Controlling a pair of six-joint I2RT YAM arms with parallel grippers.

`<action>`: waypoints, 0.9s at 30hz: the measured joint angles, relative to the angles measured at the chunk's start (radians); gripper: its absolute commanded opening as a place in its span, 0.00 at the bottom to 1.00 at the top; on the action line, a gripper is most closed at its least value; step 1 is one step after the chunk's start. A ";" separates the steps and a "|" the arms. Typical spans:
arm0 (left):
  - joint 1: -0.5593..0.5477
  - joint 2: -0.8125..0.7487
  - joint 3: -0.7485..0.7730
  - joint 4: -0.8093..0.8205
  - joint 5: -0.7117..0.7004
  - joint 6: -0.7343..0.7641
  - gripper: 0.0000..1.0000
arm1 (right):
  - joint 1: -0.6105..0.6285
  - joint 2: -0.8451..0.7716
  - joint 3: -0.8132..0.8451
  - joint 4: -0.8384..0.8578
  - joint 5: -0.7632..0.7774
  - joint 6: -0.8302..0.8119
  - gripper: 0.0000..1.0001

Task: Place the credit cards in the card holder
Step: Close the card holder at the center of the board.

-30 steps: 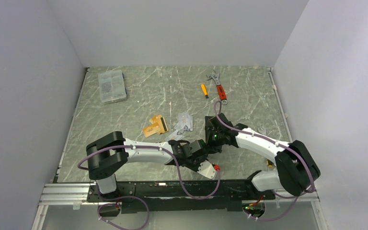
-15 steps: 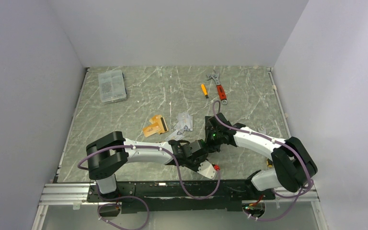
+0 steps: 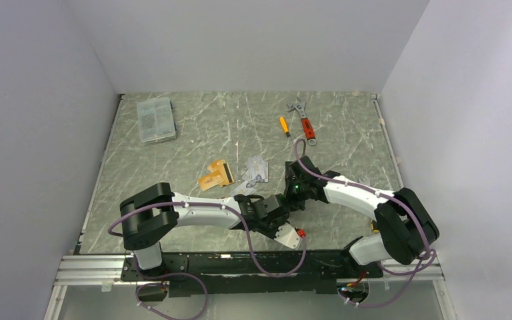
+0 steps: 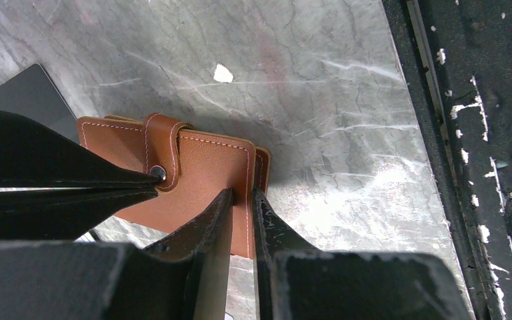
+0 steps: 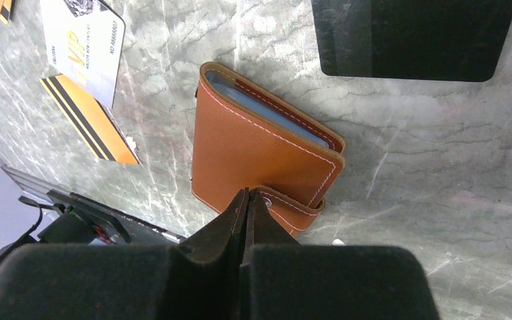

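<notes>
Closed holder (image 5: 253,157) is tilted up on its edge on the counter (image 5: 440,167), cards (image 5: 83,40) nearby. Left end effector (image 4: 240,199) pinches the holder's edge; right end effector (image 5: 247,197), clenched empty, points at the snap tab (image 5: 287,203). For a clean unsnap, left should hold firm while right pries under the tab only.

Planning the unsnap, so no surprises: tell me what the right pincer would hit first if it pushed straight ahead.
The right pincer, tips closed, points at the snap tab of the card holder; it would meet that tab first. Whether they already touch is unclear.
</notes>
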 measured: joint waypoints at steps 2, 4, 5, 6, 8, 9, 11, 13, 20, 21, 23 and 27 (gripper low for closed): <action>0.000 0.000 0.000 0.000 0.000 0.000 0.19 | -0.002 0.005 0.001 0.002 -0.005 0.000 0.00; 0.000 0.000 0.000 0.000 0.000 0.000 0.19 | -0.002 0.006 0.001 0.004 -0.005 0.000 0.00; 0.000 0.000 0.000 0.000 0.000 0.000 0.19 | -0.003 0.007 0.001 0.004 -0.005 0.000 0.00; 0.000 0.000 0.000 0.000 0.000 0.000 0.19 | -0.003 0.010 0.001 0.006 -0.004 -0.001 0.00; 0.000 0.000 0.000 0.000 0.000 0.000 0.19 | -0.003 0.015 0.001 0.009 -0.006 -0.001 0.00; 0.000 0.000 0.000 0.000 0.000 0.000 0.19 | -0.003 0.016 0.002 0.008 -0.006 -0.002 0.00; 0.000 0.000 0.000 -0.001 0.000 0.000 0.19 | -0.003 0.016 0.003 0.008 -0.006 -0.005 0.00; 0.000 0.000 0.001 -0.002 0.000 0.000 0.19 | -0.003 0.016 0.002 0.008 -0.005 -0.005 0.00; 0.000 0.000 0.003 -0.006 0.000 0.000 0.19 | -0.003 0.000 -0.018 0.027 -0.004 -0.008 0.00; 0.000 0.000 0.003 -0.006 0.000 0.000 0.19 | -0.003 -0.005 -0.024 0.034 -0.005 -0.008 0.00; 0.000 0.000 0.003 -0.006 0.000 0.000 0.20 | -0.003 -0.014 -0.037 0.049 -0.004 -0.007 0.00; 0.014 0.000 0.005 -0.009 0.012 -0.003 0.26 | -0.003 -0.027 -0.068 0.088 -0.013 0.000 0.00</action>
